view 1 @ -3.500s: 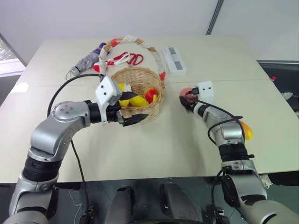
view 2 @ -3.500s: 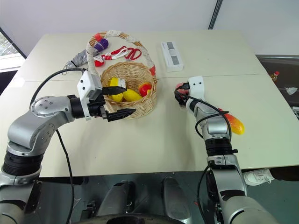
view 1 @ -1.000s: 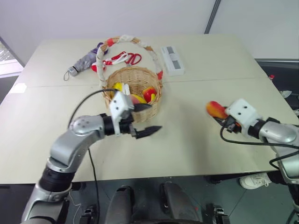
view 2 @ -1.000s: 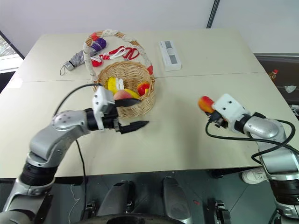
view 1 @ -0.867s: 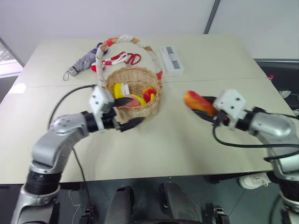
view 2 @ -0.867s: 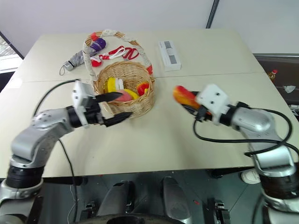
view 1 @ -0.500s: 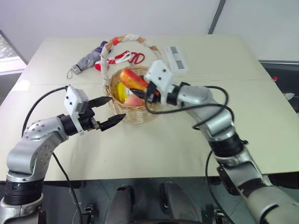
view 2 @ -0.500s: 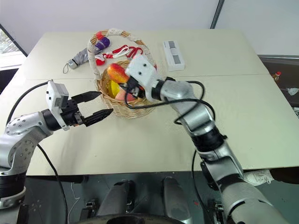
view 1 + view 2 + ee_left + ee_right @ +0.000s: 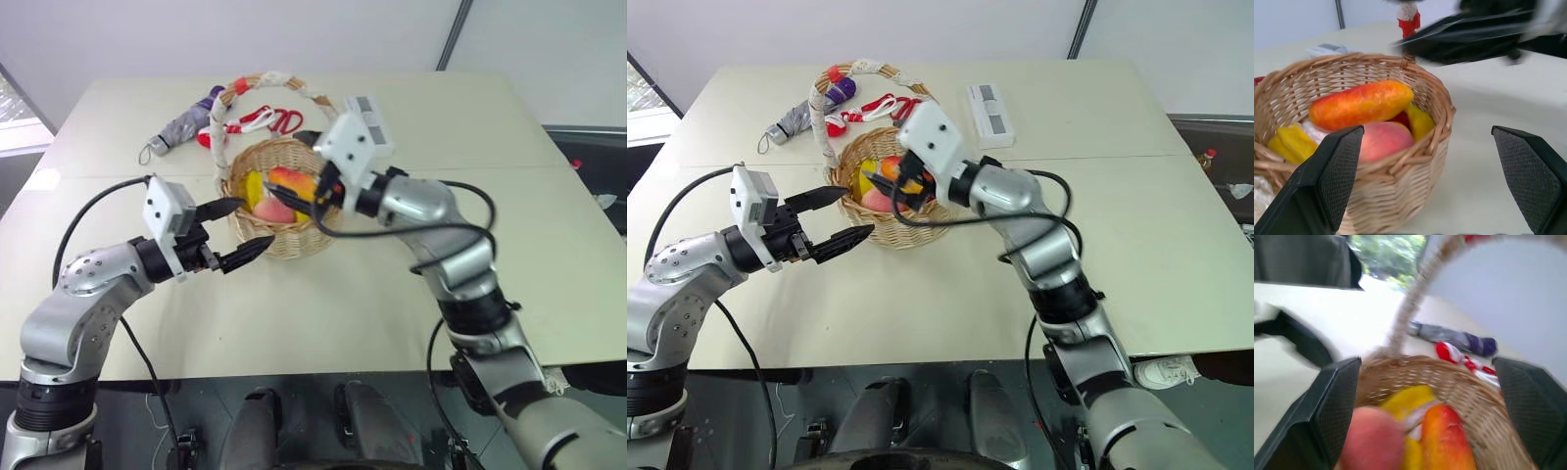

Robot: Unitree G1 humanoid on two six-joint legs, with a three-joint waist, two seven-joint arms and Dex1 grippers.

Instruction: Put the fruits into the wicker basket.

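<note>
Fruits fill the wicker basket (image 9: 284,230) mid-tabletop (image 9: 411,304): we see the smooth mango (image 9: 1359,103) lying beside the matte peach (image 9: 1382,141) and yellow pieces, so sorting looks finished. Our right tool (image 9: 304,201) gapes empty over the woven rim; our left tool (image 9: 240,235) hangs wide beside it.

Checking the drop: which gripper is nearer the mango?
Right. The right gripper hangs open just over the mango in the basket; the left gripper, also open, is outside the rim.
</note>
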